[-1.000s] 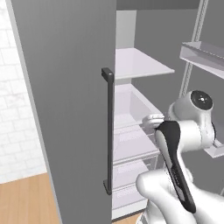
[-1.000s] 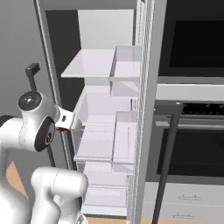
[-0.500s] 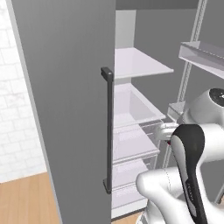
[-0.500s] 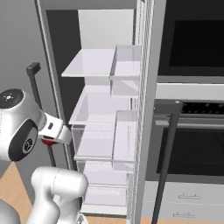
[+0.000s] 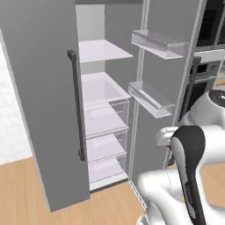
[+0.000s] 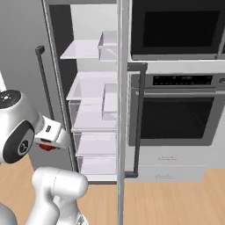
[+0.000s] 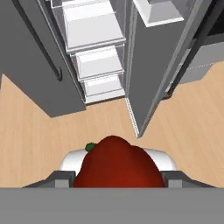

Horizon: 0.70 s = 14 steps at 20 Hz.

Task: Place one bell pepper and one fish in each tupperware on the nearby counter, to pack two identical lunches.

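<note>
A glossy red bell pepper (image 7: pixel 117 165) with a dark green stem sits between my gripper (image 7: pixel 118 176) fingers, which are shut on it; the hand looks down at the wooden floor in front of the open fridge. From the right base view the gripper (image 6: pixel 47 144) hangs low at the left, with a bit of the red bell pepper (image 6: pixel 45 147) showing under the white hand. The fish, the tupperware and the counter are out of view.
The open fridge (image 5: pixel 103 114) holds pale shelves and clear drawers. Its grey left door (image 5: pixel 41 96) with a dark handle is shut, and the right door (image 5: pixel 162 88) carries bins. A wall oven (image 6: pixel 176 118) stands right of the fridge. Wooden floor (image 7: pixel 39 131) lies below.
The whole picture has shifted: the base has moved, bringing the oven further into view. The arm has drawn back from the fridge shelves with the pepper still held.
</note>
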Available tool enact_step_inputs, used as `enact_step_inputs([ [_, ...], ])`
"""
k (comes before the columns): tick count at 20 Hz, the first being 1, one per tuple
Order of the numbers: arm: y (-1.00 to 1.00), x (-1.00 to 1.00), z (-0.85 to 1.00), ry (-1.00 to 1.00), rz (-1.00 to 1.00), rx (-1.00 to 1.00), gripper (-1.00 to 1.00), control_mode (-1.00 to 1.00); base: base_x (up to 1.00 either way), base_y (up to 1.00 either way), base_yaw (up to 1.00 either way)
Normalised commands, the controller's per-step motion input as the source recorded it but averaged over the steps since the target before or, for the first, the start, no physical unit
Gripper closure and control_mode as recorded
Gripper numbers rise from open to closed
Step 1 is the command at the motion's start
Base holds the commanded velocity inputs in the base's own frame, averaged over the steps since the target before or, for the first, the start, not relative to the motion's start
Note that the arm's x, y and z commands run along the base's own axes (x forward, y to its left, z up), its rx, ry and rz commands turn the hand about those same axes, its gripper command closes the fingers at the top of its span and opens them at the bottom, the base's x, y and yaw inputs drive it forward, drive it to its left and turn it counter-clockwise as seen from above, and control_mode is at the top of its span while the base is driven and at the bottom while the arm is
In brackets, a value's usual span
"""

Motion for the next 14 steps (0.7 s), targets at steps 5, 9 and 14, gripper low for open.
enact_step_inputs([
  [5, 0.0, 0.0, 0.0, 0.0, 0.0, 0.0, 1.0, 1.0, -0.51, -0.62, -0.43],
  [9, 0.0, 0.0, 0.0, 0.0, 0.0, 0.0, 1.0, 1.0, -0.01, -0.62, -0.52],
  [14, 0.0, 0.0, 0.0, 0.0, 0.0, 0.0, 1.0, 1.0, 0.01, -0.68, -0.53],
])
